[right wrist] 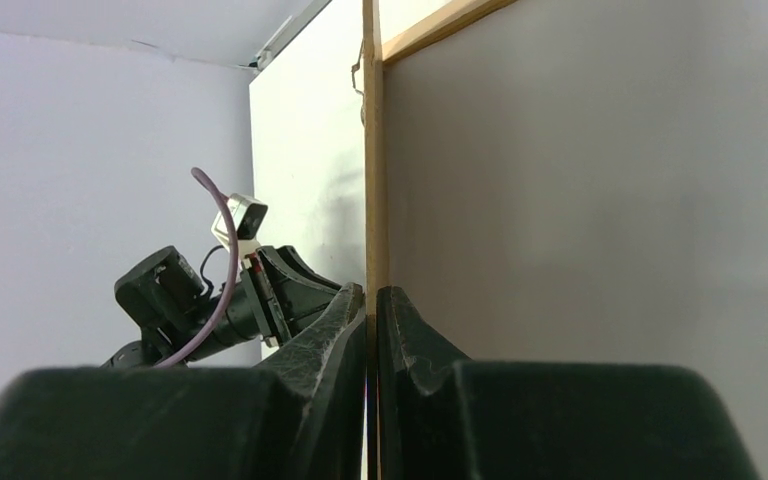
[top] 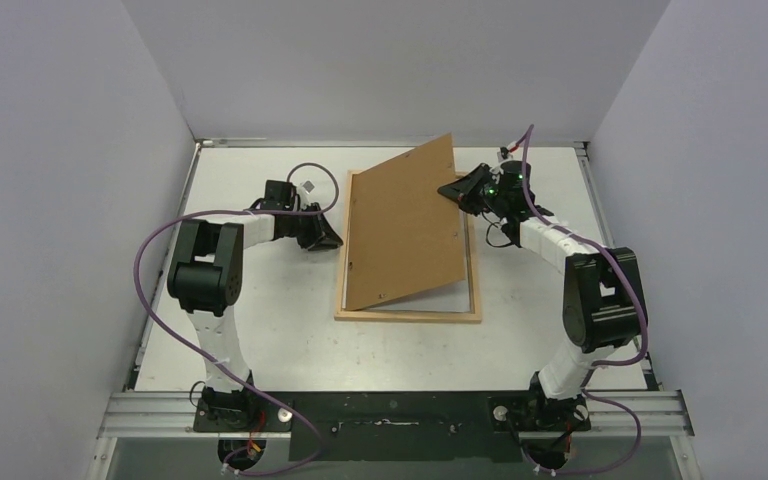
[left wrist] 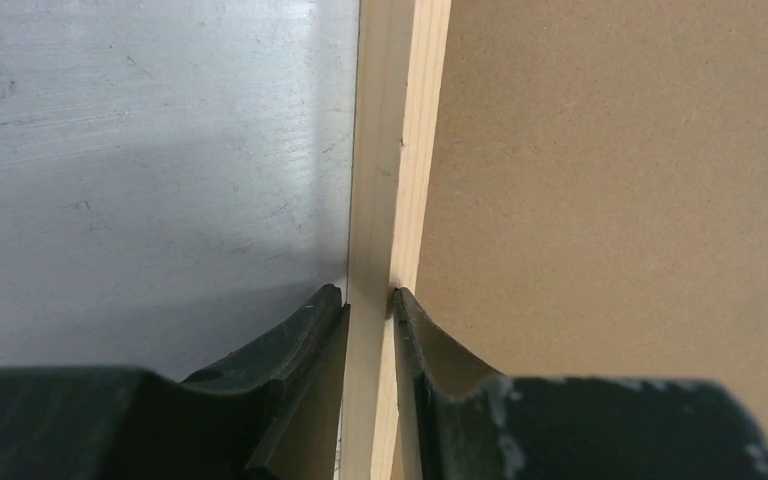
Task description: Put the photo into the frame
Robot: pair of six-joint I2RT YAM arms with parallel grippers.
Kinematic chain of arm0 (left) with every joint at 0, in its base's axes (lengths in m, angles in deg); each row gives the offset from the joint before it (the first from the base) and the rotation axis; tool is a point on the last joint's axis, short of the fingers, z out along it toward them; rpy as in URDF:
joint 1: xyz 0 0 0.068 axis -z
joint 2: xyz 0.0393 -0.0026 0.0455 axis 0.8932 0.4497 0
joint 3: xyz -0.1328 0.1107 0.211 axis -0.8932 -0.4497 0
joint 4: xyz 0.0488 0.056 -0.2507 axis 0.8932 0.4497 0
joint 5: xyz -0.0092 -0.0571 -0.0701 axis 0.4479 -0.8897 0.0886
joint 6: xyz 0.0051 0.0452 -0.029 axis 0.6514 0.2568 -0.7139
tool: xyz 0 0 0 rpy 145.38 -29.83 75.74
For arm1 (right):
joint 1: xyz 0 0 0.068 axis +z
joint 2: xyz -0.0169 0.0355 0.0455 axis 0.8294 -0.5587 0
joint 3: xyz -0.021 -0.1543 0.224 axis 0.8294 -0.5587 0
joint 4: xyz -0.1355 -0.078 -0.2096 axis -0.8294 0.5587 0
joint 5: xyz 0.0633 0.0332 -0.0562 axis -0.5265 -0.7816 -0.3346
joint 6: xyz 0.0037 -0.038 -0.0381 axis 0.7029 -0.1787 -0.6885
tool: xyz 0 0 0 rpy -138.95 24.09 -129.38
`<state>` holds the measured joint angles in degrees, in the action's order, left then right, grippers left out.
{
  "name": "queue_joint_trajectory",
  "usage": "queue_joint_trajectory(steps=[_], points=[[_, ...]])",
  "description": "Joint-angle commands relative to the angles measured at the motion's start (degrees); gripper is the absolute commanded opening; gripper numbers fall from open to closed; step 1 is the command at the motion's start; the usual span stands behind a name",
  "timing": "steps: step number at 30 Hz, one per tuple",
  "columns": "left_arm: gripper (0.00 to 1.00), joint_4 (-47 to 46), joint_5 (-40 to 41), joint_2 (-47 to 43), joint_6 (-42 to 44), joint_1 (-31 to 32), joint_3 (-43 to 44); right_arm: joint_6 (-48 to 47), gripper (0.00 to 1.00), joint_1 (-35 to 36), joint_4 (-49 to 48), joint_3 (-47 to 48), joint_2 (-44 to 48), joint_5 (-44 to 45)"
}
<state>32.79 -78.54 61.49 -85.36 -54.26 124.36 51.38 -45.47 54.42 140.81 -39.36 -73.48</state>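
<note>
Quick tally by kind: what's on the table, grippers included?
frame: 1
backing board: 1
grippers: 2 (left gripper, right gripper)
Total: 4

The frame (top: 408, 316), a thin light-wood rectangle with narrow pale rails (left wrist: 385, 200), lies flat at the middle of the table (top: 260, 330), long sides running front to back, its opening mostly covered by a brown board (top: 405, 225) tilted askew across it.

Tilted board (top: 405, 225) over frame (top: 408, 316), apparently
</note>
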Motion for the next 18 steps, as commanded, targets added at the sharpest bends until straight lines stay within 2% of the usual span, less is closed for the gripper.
queue_joint_trajectory(steps=[1,18], points=[[0.22,0.58,0.16,1.27,0.56,0.27,1.56,1.63,0.0,0.69,-7.33,0.47,0.57,-0.04],[0.18,-0.25,-0.39,2.14,-0.48,0.53,1.44,2.57,0.0,0.76,-6.63,-3.62,0.87,2.0]])
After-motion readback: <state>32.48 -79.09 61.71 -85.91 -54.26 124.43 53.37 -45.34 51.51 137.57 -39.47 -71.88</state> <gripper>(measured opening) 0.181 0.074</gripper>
